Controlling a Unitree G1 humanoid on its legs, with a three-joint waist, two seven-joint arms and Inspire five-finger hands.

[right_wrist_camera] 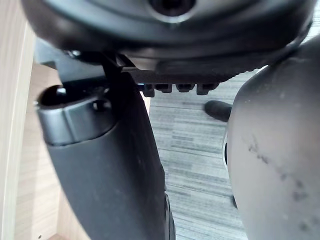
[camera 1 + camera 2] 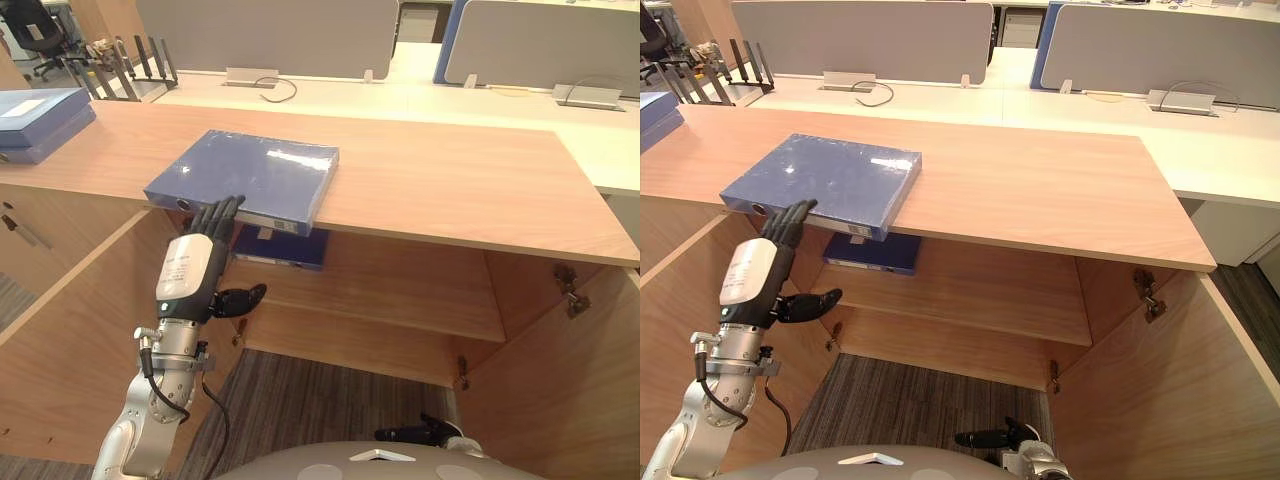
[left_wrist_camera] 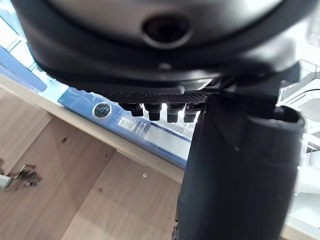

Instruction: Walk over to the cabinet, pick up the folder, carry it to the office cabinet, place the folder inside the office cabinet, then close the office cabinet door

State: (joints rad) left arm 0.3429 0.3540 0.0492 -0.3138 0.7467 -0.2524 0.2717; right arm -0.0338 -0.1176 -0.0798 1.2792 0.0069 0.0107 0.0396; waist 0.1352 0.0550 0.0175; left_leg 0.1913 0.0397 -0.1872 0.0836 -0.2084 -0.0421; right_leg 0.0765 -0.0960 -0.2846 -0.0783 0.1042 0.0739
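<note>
- Two blue folders are sitting in front of you: the folder (image 2: 245, 178) you are after is lying flat on the wooden worktop (image 2: 440, 180), its spine jutting a little past the front edge, and a second blue folder (image 2: 283, 246) is lying on the shelf (image 2: 400, 285) directly below it.
- Your left robot hand (image 2: 195, 265) is reaching up open, its straight fingers (image 2: 222, 212) pointing at the folder's spine, with the tips at the spine or just short of it. The thumb (image 2: 243, 297) is sticking out to the side below the worktop.
- It is not gripping anything.
- Your right robot hand (image 2: 990, 438) is hanging low over the grey carpet (image 2: 320, 410), and it is open.
- Both cabinet doors, the left door (image 2: 70, 340) and the right door (image 2: 580, 380), are standing wide open.
- More blue folders (image 2: 40, 118) are lying stacked at the worktop's far left end, well apart from yours.
</note>
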